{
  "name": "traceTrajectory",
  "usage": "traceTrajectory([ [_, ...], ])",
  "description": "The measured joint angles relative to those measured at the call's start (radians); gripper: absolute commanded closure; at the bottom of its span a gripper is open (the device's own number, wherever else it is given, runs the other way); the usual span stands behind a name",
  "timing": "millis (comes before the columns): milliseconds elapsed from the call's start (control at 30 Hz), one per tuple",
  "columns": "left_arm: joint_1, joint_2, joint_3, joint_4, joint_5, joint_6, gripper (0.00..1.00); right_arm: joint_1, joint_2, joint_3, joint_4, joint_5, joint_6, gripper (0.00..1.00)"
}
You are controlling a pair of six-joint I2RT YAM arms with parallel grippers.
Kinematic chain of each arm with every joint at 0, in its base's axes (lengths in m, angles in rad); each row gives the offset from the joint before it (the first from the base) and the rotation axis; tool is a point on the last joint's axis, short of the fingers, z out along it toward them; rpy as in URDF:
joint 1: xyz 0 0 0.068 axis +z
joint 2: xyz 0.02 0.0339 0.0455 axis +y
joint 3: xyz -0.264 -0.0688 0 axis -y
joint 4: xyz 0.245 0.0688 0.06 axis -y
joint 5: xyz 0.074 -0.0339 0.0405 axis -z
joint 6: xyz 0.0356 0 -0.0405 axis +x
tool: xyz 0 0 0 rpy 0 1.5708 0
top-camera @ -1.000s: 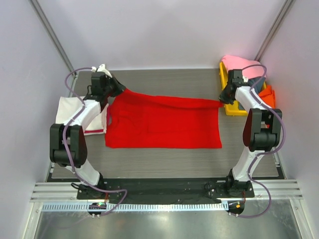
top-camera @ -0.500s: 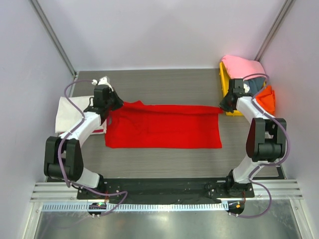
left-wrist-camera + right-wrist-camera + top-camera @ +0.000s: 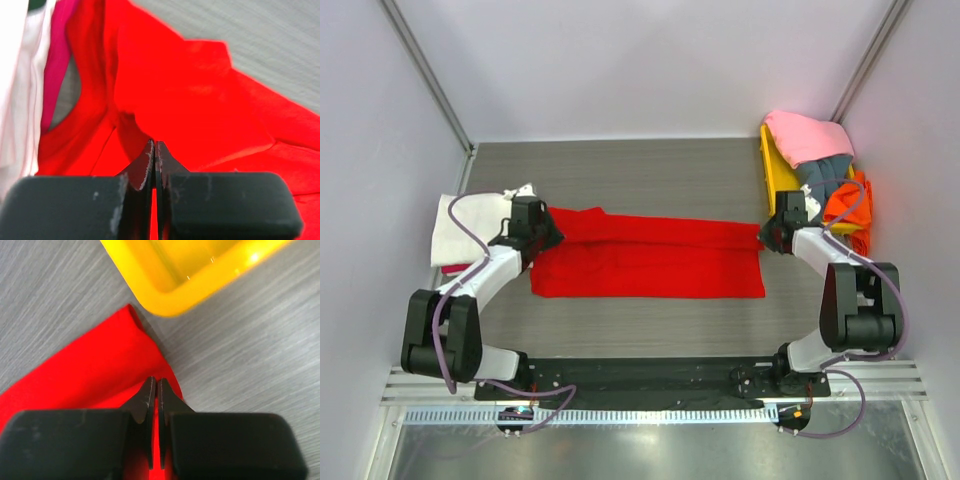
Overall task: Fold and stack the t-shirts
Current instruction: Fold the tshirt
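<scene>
A bright red t-shirt [image 3: 650,265] lies spread across the middle of the table, its far edge doubled over toward the near side. My left gripper [image 3: 548,232] is shut on the shirt's left far corner, with red cloth [image 3: 200,100] pinched between the jaws [image 3: 155,146]. At the right far corner, next to the tray, my right gripper [image 3: 766,238] is likewise shut on the red cloth [image 3: 95,365], which shows between its jaws [image 3: 154,382]. A folded cream-white t-shirt [image 3: 455,225] lies to the left of the red one.
A yellow tray [image 3: 772,175] at the back right holds pink [image 3: 810,135], grey-blue [image 3: 825,170] and orange [image 3: 848,200] shirts; its rim [image 3: 165,305] is just beyond my right gripper. A pink strip [image 3: 55,75] shows beside the white cloth [image 3: 15,100]. Walls enclose the table.
Both grippers have moved toward the near side and lower, carrying the red shirt's far edge over the rest of the shirt. The raised fold now lies flatter.
</scene>
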Motion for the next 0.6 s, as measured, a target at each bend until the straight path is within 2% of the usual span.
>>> traceTrajectory([
  [33, 0.0, -0.001, -0.01, -0.001, 0.0, -0.006, 1.0, 0.002, -0.019, -0.03, 0.02, 0.004, 0.008, 0.8],
  [67, 0.0, -0.003, -0.021, -0.001, 0.0, -0.014, 1.0, 0.003, -0.035, -0.053, 0.031, 0.006, 0.013, 0.73],
  [233, 0.0, -0.039, -0.095, 0.004, 0.012, -0.049, 0.96, 0.006, -0.144, -0.172, 0.099, 0.037, 0.04, 0.62],
  [333, 0.0, -0.06, -0.127, 0.013, 0.022, -0.057, 0.93, 0.015, -0.226, -0.223, 0.118, 0.067, 0.038, 0.57],
  [433, 0.0, -0.074, -0.148, 0.017, 0.024, -0.065, 0.84, 0.043, -0.287, -0.225, 0.14, 0.093, 0.018, 0.57],
  [467, 0.0, -0.08, -0.153, 0.017, 0.026, -0.068, 0.78, 0.07, -0.298, -0.222, 0.15, 0.092, 0.006, 0.57],
  [567, 0.0, -0.095, -0.166, 0.02, 0.028, -0.074, 0.63, 0.105, -0.268, -0.18, 0.158, 0.068, -0.016, 0.62],
  [600, 0.0, -0.101, -0.171, 0.019, 0.028, -0.075, 0.61, 0.112, -0.246, -0.161, 0.159, 0.059, -0.022, 0.63],
])
